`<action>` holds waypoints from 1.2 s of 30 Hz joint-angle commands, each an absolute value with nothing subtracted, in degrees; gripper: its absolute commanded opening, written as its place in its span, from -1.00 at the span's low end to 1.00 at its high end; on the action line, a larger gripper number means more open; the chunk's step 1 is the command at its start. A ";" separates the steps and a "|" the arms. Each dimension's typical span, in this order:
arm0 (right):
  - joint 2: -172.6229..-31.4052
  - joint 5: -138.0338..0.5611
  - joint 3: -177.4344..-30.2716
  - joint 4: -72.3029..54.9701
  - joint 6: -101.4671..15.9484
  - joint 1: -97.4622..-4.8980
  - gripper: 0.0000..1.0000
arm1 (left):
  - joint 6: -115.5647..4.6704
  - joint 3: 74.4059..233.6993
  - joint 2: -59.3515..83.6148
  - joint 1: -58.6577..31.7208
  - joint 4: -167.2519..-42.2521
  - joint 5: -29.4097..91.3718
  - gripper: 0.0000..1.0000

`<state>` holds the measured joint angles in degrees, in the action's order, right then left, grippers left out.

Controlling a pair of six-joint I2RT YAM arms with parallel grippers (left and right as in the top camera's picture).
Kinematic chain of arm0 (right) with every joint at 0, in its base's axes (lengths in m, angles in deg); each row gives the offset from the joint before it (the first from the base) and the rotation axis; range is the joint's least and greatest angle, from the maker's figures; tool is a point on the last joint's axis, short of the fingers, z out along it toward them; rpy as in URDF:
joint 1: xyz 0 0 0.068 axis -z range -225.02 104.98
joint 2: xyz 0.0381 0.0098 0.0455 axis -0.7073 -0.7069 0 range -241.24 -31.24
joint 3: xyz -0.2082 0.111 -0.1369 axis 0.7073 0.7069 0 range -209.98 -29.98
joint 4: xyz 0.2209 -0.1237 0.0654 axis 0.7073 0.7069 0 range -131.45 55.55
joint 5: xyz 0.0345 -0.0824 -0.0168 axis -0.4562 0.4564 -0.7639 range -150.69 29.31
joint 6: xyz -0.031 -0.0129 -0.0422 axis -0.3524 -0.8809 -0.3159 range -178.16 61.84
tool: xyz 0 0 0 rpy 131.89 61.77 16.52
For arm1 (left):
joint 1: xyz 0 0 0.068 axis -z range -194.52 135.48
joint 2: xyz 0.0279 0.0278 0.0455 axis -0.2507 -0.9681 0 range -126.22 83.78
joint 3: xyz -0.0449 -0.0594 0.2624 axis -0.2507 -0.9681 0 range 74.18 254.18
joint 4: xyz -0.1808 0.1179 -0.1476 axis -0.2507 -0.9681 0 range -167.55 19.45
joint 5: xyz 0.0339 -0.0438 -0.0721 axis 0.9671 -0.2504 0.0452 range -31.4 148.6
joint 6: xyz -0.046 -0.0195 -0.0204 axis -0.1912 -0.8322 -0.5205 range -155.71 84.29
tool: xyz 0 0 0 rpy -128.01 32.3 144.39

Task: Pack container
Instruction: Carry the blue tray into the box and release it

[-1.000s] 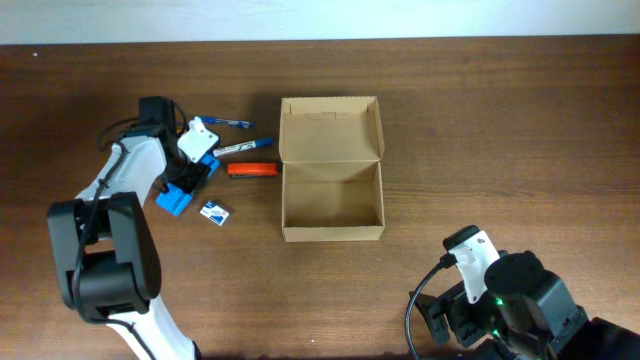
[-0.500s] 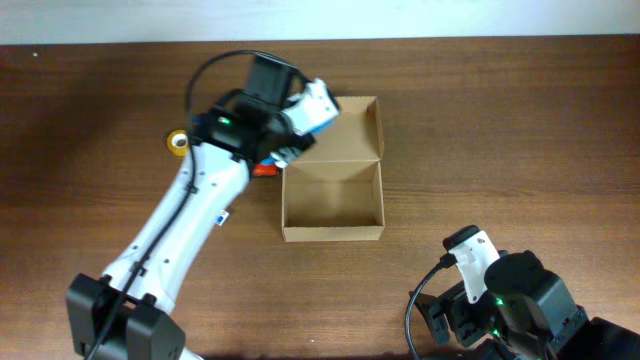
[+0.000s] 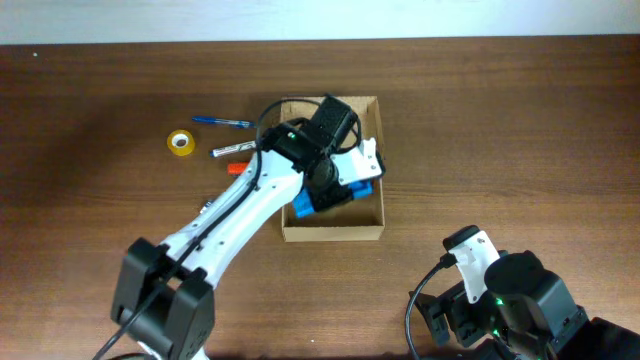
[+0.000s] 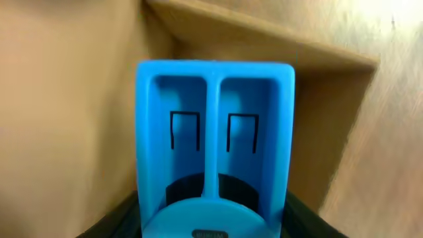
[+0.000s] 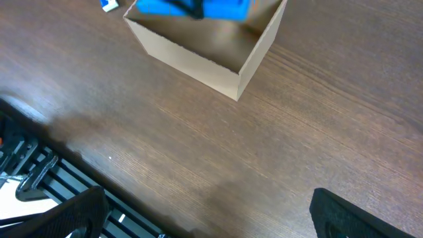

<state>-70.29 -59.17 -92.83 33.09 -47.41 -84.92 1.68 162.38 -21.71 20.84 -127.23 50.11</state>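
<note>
The container [image 3: 333, 232] is an open tan cardboard box at mid-table, its flap lid [image 3: 364, 125] folded back on the far side. My left gripper [image 3: 338, 190] reaches into it, shut on a blue plastic dispenser [image 3: 358, 192]. In the left wrist view the dispenser [image 4: 215, 132] fills the space between the jaws [image 4: 213, 221], with the container's walls [image 4: 66, 99] around it. My right gripper [image 5: 208, 211] is open and empty over bare table near the front right; the container [image 5: 218, 63] lies ahead of it.
Left of the container lie a yellow tape roll [image 3: 180, 143], a blue pen [image 3: 222, 122], a marker [image 3: 232, 150] and an orange item [image 3: 235, 168]. The right arm [image 3: 495, 295] sits at the front right edge.
My left arm has swung right from the cluster of items, carrying the blue dispenser over the lid and down into the container. The right arm has not moved.
</note>
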 commanded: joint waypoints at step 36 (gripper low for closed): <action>-69.85 -58.50 -93.31 32.83 -46.72 -85.03 0.98 | 15.36 162.16 -28.29 21.05 -131.28 49.41 -0.22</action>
<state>-70.29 -59.17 -92.83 33.09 -47.41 -84.92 14.27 162.23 -27.88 20.84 -130.79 49.58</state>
